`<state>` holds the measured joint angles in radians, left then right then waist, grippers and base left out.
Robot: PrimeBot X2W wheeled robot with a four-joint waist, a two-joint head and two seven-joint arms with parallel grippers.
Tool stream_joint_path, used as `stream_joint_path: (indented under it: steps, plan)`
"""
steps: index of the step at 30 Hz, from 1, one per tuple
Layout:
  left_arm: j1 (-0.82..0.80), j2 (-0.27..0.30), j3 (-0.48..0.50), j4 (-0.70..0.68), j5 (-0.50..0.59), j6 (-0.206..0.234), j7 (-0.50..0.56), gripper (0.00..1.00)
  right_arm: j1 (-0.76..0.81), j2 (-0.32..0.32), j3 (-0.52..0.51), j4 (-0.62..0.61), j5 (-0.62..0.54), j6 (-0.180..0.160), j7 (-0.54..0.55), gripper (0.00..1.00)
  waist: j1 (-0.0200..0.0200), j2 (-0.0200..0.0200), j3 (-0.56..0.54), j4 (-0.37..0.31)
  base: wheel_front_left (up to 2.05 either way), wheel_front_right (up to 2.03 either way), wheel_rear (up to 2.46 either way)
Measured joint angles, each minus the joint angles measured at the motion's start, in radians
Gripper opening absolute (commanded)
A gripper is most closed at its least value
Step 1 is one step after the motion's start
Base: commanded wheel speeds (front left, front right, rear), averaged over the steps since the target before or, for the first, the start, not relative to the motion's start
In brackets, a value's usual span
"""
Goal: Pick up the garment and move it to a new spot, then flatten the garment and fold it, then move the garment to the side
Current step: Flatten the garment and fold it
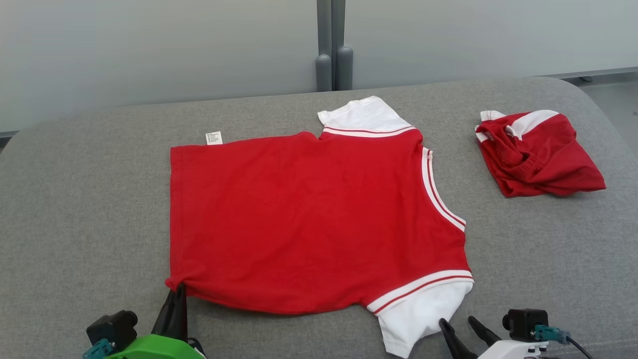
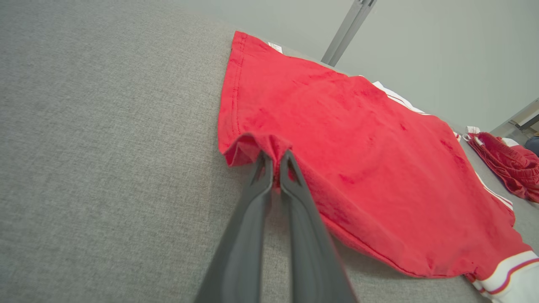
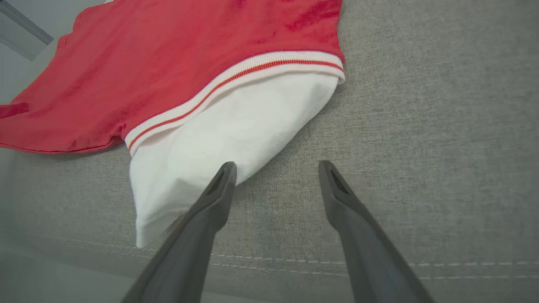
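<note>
A red garment point(image 1: 309, 219) with white sleeves lies spread flat across the grey cushion, hem to the left. My left gripper point(image 1: 178, 289) is shut on its near hem corner, and the left wrist view shows that corner point(image 2: 252, 145) bunched between the fingers of the left gripper point(image 2: 276, 158). The near white sleeve point(image 1: 416, 311) lies by the front edge. My right gripper point(image 1: 456, 323) stands open just right of that sleeve. In the right wrist view the right gripper point(image 3: 276, 168) holds nothing, and its left finger point(image 3: 221, 185) is at the edge of the white sleeve point(image 3: 236, 130).
A second red and white garment point(image 1: 536, 152) lies crumpled at the far right of the grey cushion point(image 1: 89, 199). A grey wall with a vertical post point(image 1: 333, 45) stands behind. The cushion's front seam point(image 3: 294, 261) runs close below my right fingers.
</note>
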<state>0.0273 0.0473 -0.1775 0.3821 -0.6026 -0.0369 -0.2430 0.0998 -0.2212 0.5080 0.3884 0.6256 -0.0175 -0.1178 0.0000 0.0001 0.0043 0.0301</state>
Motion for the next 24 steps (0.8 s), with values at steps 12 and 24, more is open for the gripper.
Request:
stream_joint_path:
  steps: [12,24]
  plan:
    - [-0.033,0.000,-0.013,-0.029,0.005,0.000,-0.004,0.00,-0.097,0.030,0.032,0.067,0.000,0.064,0.010,0.92,0.0000,0.0000,0.042,0.015,0.00,0.00,0.00]
    - [-0.033,0.000,-0.017,-0.029,0.009,0.000,-0.005,0.00,-0.107,0.039,0.035,0.114,0.030,0.091,0.014,0.56,0.0000,0.0000,0.044,0.016,0.00,0.00,0.00]
